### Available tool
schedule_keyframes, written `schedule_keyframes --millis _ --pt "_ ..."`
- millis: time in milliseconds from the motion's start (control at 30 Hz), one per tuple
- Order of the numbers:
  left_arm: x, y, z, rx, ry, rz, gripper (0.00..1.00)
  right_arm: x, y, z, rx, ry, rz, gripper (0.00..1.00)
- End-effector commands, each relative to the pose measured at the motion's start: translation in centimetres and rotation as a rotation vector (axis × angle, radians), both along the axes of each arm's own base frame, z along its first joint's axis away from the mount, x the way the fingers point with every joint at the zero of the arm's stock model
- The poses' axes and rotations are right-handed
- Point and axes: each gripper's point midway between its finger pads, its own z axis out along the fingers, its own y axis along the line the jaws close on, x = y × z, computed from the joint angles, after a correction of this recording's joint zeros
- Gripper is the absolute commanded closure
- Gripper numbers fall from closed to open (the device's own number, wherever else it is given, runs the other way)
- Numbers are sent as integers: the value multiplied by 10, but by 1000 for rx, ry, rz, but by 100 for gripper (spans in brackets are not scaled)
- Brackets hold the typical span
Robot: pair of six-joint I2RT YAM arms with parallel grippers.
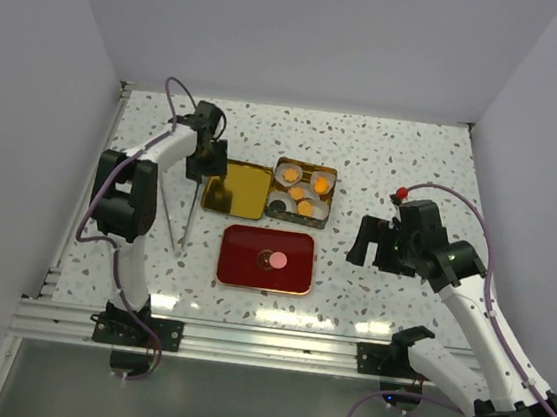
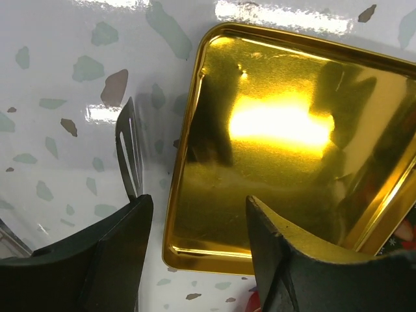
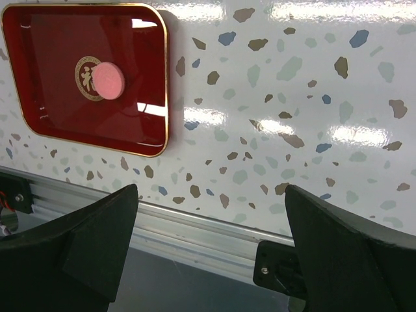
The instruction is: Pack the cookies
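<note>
A pink cookie (image 1: 279,261) lies in the middle of a red tray (image 1: 241,273), over its gold emblem; it also shows in the right wrist view (image 3: 108,80). Several orange cookies (image 1: 306,208) sit in white paper cups inside a gold tin (image 1: 331,170). An empty gold tray (image 1: 236,188) lies to the left of the tin. My left gripper (image 1: 204,163) is open and empty, its jaws straddling the gold tray's (image 2: 279,149) left edge. My right gripper (image 1: 366,247) is open and empty, to the right of the red tray (image 3: 39,39), above the table.
Metal tongs (image 1: 183,213) lie on the table to the left of the gold tray; one tip (image 2: 130,153) shows beside my left finger. The aluminium rail (image 3: 195,227) runs along the table's front edge. White walls close in the left, back and right.
</note>
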Motion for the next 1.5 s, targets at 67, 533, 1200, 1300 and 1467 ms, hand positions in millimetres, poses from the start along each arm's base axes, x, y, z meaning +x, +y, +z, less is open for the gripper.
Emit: schedule_keyframes --millis 67,533,1200,1300,1467 --pt "3 9 -11 55 22 -13 40 9 4 14 15 -54 20 1" --pt "-4 10 -18 41 34 -54 89 14 12 24 48 -54 22 1" --pt "16 11 232 48 -705 -53 100 117 152 207 861 -71 63 1" --pt "0 5 258 105 -807 -85 100 137 168 238 946 -65 66 1" --pt "-33 -16 284 247 -929 -121 100 155 186 283 1022 -84 64 1"
